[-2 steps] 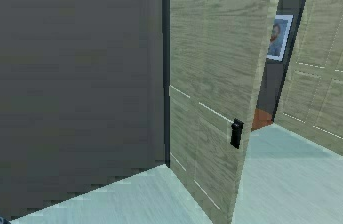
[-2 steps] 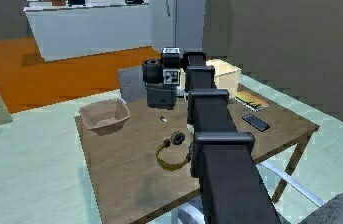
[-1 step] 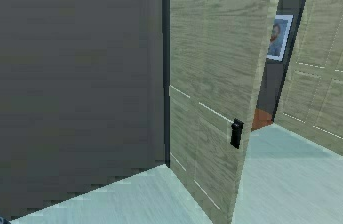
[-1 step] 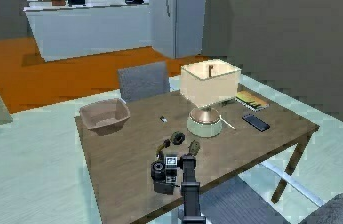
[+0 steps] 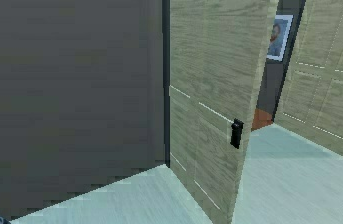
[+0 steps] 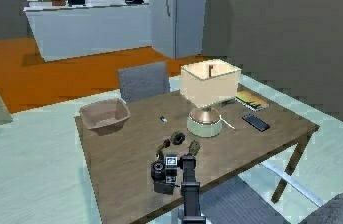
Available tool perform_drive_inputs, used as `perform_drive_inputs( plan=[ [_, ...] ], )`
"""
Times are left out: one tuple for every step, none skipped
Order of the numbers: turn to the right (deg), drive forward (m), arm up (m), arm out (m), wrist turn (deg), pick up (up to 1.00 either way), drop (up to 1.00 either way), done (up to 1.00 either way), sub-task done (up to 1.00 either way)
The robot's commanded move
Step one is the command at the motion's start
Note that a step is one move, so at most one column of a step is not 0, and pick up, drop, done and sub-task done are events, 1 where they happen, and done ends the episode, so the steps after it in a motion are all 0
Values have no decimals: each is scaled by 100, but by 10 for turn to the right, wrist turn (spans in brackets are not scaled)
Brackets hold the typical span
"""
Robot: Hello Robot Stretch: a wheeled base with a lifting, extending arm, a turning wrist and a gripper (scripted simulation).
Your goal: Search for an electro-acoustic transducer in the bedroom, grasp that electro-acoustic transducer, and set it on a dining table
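One worktop [image 6: 129, 160]; tool [image 6: 162, 173] above its near edge, about midway along. Cannot tell whether tool holds anything, as small things lie around it. Small dark blob [image 6: 176, 138] toward lamp [image 6: 209, 85] is one of tool's own fingertip pads.
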Motion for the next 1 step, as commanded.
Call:
perform_drive_inputs(
  plan=[
    [0,0,10,0,0,0,0,0,0]
  ],
)
